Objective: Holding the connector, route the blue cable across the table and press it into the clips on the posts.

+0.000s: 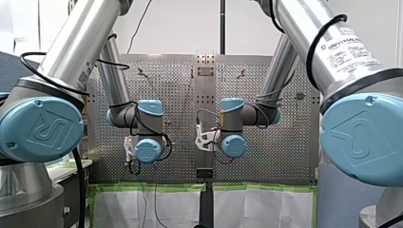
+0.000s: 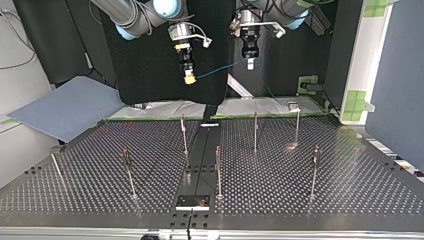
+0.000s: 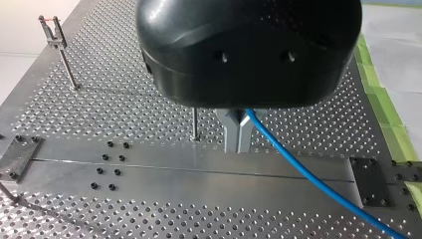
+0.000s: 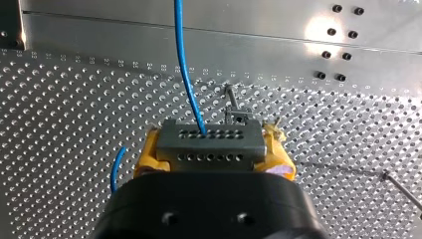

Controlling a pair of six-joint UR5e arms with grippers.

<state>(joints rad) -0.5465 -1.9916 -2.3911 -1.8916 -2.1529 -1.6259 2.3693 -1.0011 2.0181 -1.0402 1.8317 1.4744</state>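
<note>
In the top view both grippers hang high over the table's far edge. My right gripper (image 2: 189,77), with yellow pads, is at the left, and my left gripper (image 2: 250,63) is at the right. The blue cable (image 2: 220,69) stretches between them. In the right wrist view the yellow pads (image 4: 278,149) are shut on a grey connector (image 4: 209,142) with rows of holes, and the blue cable (image 4: 183,59) leaves it. In the left wrist view the metal fingers (image 3: 234,133) are shut on the blue cable (image 3: 308,174). Several thin posts with clips (image 2: 184,134) stand on the perforated table (image 2: 280,185).
A blue-grey sheet (image 2: 65,107) lies off the table at the top view's left. A small black plate (image 2: 193,202) sits at the table's near edge. Green tape (image 2: 357,100) marks a white panel at the right. A clip post (image 4: 234,107) stands just ahead of the connector.
</note>
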